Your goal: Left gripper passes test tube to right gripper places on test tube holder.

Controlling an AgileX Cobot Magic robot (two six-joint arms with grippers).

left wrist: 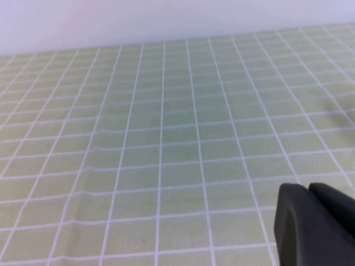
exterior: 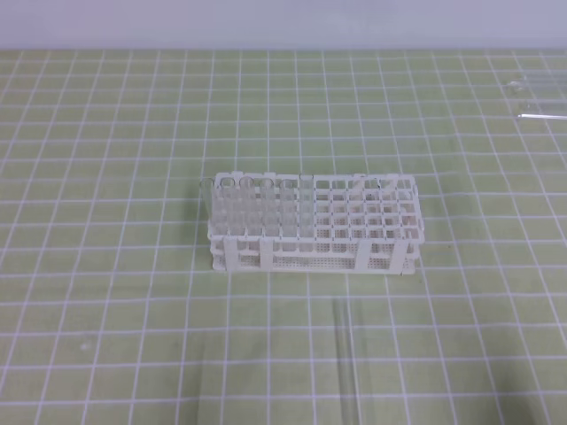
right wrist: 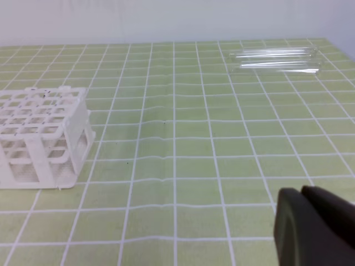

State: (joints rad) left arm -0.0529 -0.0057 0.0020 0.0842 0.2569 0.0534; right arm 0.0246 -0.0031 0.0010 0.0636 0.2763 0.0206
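The white test tube holder [exterior: 310,221] stands mid-table, with several clear tubes upright in its left columns [exterior: 241,208]; the right wrist view shows one end of it at the left [right wrist: 41,138]. A clear test tube [exterior: 342,354] lies on the mat in front of the holder, pointing toward it. Neither gripper appears in the high view. My left gripper [left wrist: 309,191] shows at the lower right of its wrist view, fingers pressed together over bare mat. The right gripper [right wrist: 301,194] is likewise shut and holds nothing.
Two more clear tubes [right wrist: 274,58] lie side by side at the far right of the table [exterior: 536,99]. A green mat with a white grid [exterior: 106,177] covers the table, and a pale wall runs along the back.
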